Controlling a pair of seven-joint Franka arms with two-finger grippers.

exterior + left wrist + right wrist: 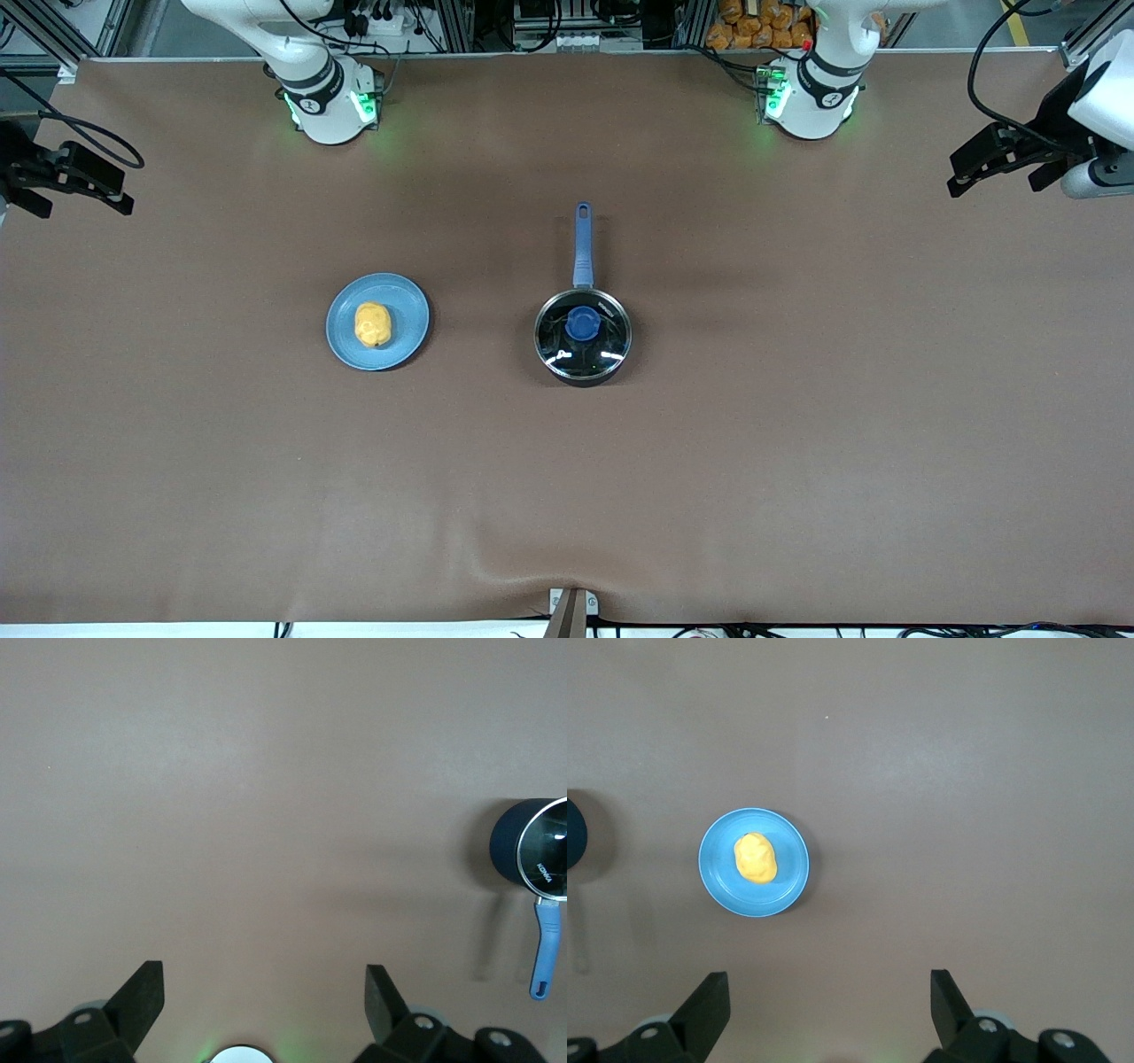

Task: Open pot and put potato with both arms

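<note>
The black pot (582, 378) with a long blue handle (582, 246) stands mid-table, its glass lid with a blue knob (582, 324) on it. The yellow-orange potato (373, 324) lies on a light-blue plate (409, 317) beside the pot, toward the right arm's end. My left gripper (961, 182) hangs open and empty over the left arm's end of the table, well apart from the pot (507, 846). My right gripper (111, 202) hangs open and empty over the right arm's end. Its wrist view shows the potato (756, 858) on the plate (790, 870).
The brown table cloth has a slight wrinkle at the edge nearest the front camera (496, 567). The two arm bases (332, 102) (811, 97) stand along the table's edge farthest from that camera.
</note>
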